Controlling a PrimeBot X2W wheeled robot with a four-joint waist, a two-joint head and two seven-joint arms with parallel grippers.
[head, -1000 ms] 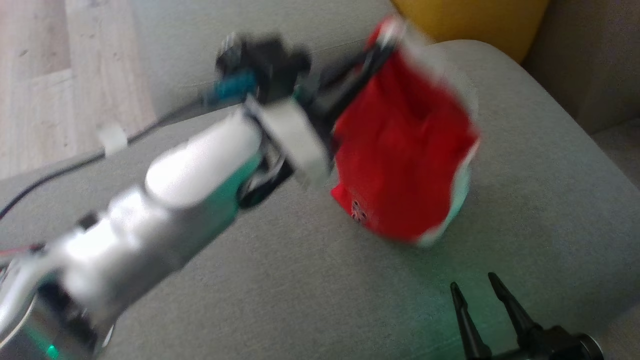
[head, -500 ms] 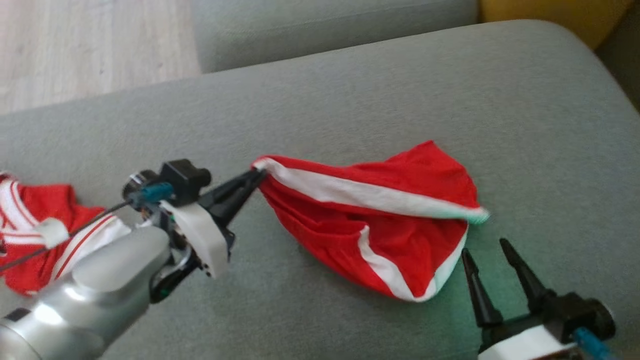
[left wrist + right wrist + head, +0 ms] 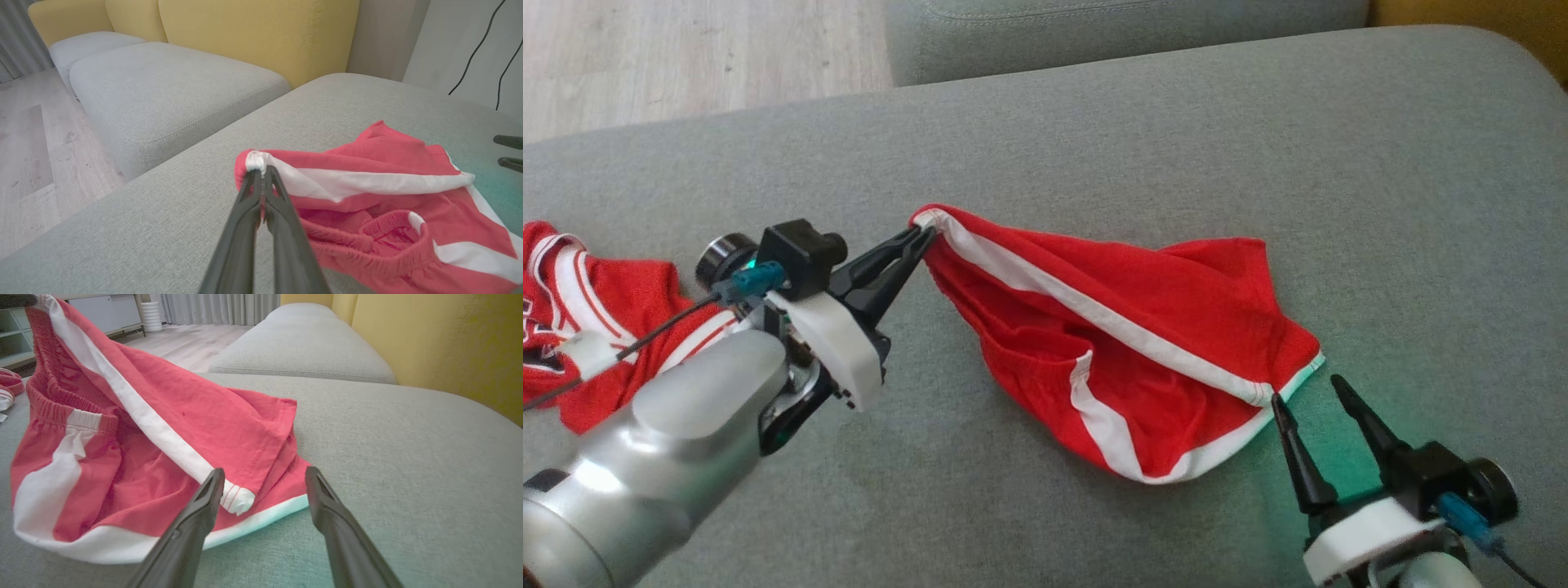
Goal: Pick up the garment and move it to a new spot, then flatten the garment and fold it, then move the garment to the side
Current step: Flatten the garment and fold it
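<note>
Matt cloth garment — woven sofa

Soft even daylight, sharp views, green glow on the cushion.

Silver L arm reaches from lower left twd centre, left gripper pinched tight on garment; right gripper at lower right, fingers spread, pointing up.

A grey upholstered cushion is spread beneath the left gripper. Beyond it a second grey seat is set, backed by yellow cushions; to its left, pale wood flooring is seen. Far beyond the right gripper, grey curtains are hung.
</note>
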